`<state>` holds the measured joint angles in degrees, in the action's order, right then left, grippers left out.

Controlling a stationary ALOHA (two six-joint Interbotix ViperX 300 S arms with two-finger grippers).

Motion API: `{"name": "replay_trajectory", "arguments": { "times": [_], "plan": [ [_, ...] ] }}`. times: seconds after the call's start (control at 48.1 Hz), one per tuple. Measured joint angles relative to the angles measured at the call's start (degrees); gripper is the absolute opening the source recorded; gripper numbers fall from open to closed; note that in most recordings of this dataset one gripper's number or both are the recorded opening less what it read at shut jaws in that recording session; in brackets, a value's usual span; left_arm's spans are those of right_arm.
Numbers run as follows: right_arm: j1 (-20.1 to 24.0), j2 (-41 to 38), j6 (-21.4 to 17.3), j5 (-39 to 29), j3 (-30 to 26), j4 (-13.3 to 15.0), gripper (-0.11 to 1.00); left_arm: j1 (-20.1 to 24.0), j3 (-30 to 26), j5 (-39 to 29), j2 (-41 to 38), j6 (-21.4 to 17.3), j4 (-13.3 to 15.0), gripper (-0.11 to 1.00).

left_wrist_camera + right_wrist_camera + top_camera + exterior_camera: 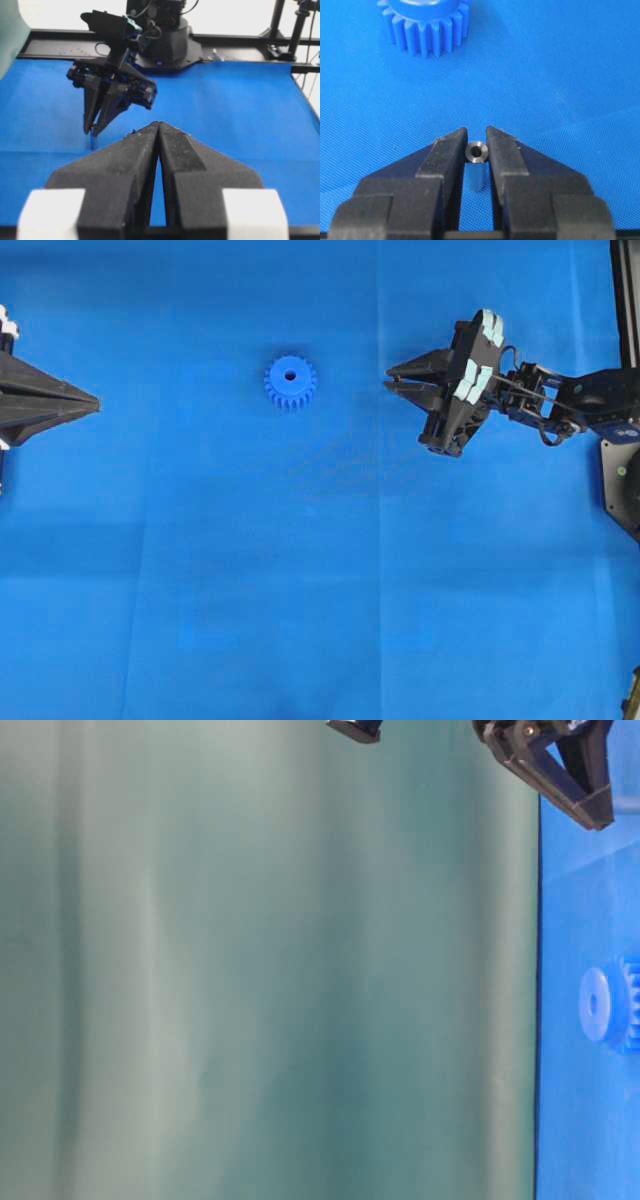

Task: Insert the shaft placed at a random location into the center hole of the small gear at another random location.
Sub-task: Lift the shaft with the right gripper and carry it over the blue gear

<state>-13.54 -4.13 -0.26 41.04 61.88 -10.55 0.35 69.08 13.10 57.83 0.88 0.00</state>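
The small gear (290,383), bright blue with short teeth, lies flat on the blue cloth left of centre, its dark center hole (291,374) facing up. The gear also shows at the top of the right wrist view (425,25) and edge-on in the table-level view (610,1005). The shaft (476,167), a short blue pin with a hollow end, stands upright between the fingertips of my right gripper (476,131), which is shut on it. That gripper (390,378) is to the right of the gear, apart from it. My left gripper (97,400) stays at the far left, shut and empty (158,124).
Blue cloth (320,590) covers the whole table. The right arm's base (165,45) and a black frame rail (240,40) stand along the far edge in the left wrist view. A green backdrop (270,970) fills the table-level view.
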Motion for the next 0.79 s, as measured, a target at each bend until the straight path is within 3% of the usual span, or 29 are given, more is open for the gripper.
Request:
{"name": "replay_trajectory", "arguments": {
  "times": [0.416, 0.79],
  "plan": [
    [0.0, 12.0, 0.4, -13.4, -2.6, 0.0, 0.03, 0.4, 0.0, -0.1, 0.1, 0.0, 0.0, 0.0],
    [-0.1, 12.3, 0.5, -14.7, -4.3, 0.1, 0.03, 0.4, 0.0, -0.1, 0.1, 0.2, 0.0, 0.0]
  ]
}}
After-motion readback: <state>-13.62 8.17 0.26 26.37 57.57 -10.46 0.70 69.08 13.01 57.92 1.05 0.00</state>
